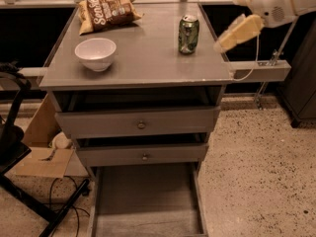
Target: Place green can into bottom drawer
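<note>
The can [188, 34] stood upright on the tabletop [148, 65], with nothing touching it. I think that was good for me, because there was room on both sides of the can for my jaws to slip round it.

The bowl [96, 53] sat well to the left of the can and a bit nearer the front. The chip bag [106, 13] lay to the left of the can too, further back. Both were far enough from the can that I did not think I would bump them.

The bottom drawer [148, 216] was far below the can and pulled right out. Its grey floor showed, so it looked ready to take the can. The two upper drawers [140, 123] were below the can as well, but they stuck out much less. They did not cover the bottom one, so I judged there was a way down into it.

My gripper [226, 21] hung in the air just to the right of the can, higher than its top. The jaws were apart. They held nothing and touched nothing. One jaw pointed down toward the can, but a gap lay between it and the can. The can was not yet picked up.
</note>
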Controlling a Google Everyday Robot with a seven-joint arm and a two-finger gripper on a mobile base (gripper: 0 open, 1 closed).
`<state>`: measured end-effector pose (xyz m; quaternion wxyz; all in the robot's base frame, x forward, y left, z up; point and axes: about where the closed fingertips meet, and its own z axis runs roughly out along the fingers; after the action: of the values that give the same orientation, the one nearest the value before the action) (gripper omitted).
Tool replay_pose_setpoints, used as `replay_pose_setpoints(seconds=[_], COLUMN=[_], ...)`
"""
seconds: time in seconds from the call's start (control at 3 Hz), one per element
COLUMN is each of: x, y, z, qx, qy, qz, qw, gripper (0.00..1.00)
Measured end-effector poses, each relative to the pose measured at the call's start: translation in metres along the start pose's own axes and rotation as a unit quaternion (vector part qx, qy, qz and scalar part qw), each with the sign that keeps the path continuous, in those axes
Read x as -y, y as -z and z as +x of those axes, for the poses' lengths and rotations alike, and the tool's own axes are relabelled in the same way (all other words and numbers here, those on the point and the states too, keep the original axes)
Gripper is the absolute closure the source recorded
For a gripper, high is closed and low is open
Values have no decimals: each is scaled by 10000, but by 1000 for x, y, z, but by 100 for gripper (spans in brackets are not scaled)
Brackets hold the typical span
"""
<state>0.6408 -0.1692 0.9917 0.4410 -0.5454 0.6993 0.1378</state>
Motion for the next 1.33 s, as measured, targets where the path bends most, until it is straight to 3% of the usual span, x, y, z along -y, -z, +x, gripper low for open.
replay_pose_setpoints(seconds=[0.33,0.67,1.33], x=[48,48,117], y=[-25,-25,-102], z=[-16,-16,-5], qx=[806,806,1038], qy=[-548,-548,-1065], qz=[520,520,1021], qw=[9939,9939,9836], gripper=[0,0,0])
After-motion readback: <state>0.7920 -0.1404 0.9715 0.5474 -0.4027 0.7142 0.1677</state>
